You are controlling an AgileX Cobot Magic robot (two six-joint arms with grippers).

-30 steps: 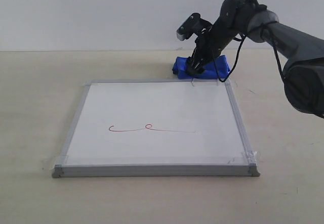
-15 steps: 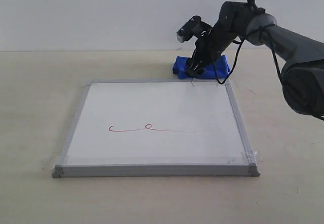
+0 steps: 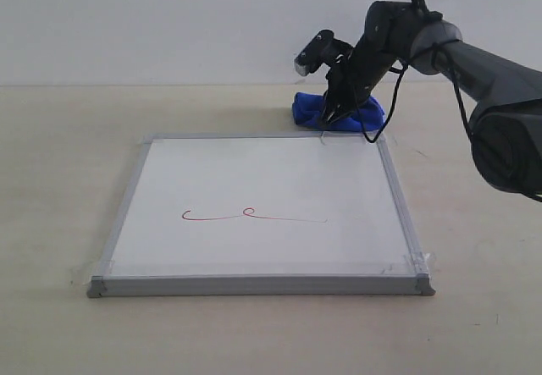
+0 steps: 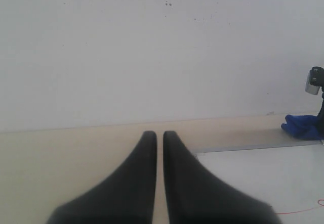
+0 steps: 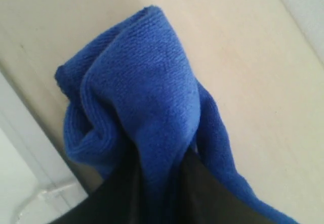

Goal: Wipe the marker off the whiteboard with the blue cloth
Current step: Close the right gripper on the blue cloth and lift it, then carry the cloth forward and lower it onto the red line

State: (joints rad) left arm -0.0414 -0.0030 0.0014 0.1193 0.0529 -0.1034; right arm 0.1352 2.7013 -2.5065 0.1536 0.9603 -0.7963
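My right claw point(image 3: 331, 116) pinches a fold of the blue cloth point(image 3: 360, 111) between its jaws, bunching the fabric into a pad for wiping. The cloth sits just past the whiteboard point(image 3: 262, 168) frame, at about one o'clock from the board's centre. The red marker line point(image 3: 254, 217) lies unwiped near the centre, toward six o'clock. My left claw point(image 4: 159, 143) rests off the board, jaws closed on nothing

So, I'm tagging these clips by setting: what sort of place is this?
Probably a lab robot test bench: plain beige tabletop, blank white wall, a taped-down whiteboard, and a blue cloth in the right gripper.
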